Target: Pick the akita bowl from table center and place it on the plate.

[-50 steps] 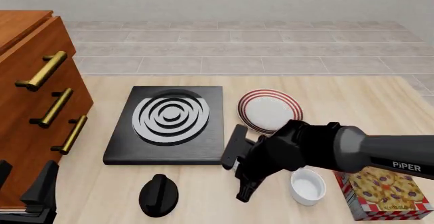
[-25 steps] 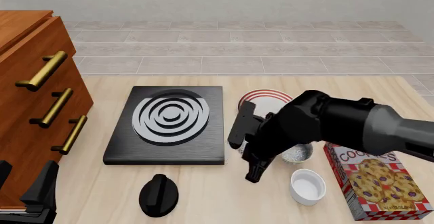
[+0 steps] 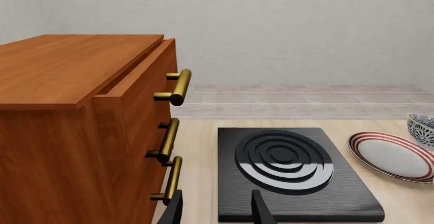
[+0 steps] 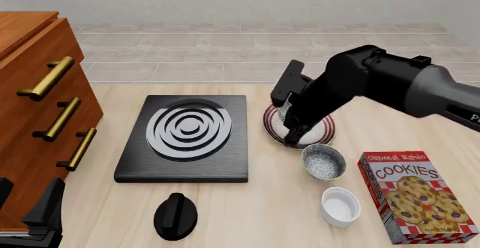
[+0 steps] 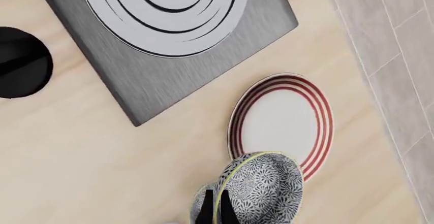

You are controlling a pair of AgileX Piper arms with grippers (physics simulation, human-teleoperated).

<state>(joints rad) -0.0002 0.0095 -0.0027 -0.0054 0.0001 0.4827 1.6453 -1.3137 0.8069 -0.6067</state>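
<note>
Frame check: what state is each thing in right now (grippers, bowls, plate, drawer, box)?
right gripper: shut on the akita bowl's rim.
akita bowl: held over the plate's edge, not released.
plate: flat on the table.
second speckled bowl: upright on the table, empty.
white bowl: upright, empty.
left gripper: open, empty.
top drawer: slightly open.
cookie box: closed.

The front view looks down from above the near table edge. Both wrist views share the black square stove with white rings (image 4: 186, 136) and red-striped white plate (image 5: 283, 120).
</note>
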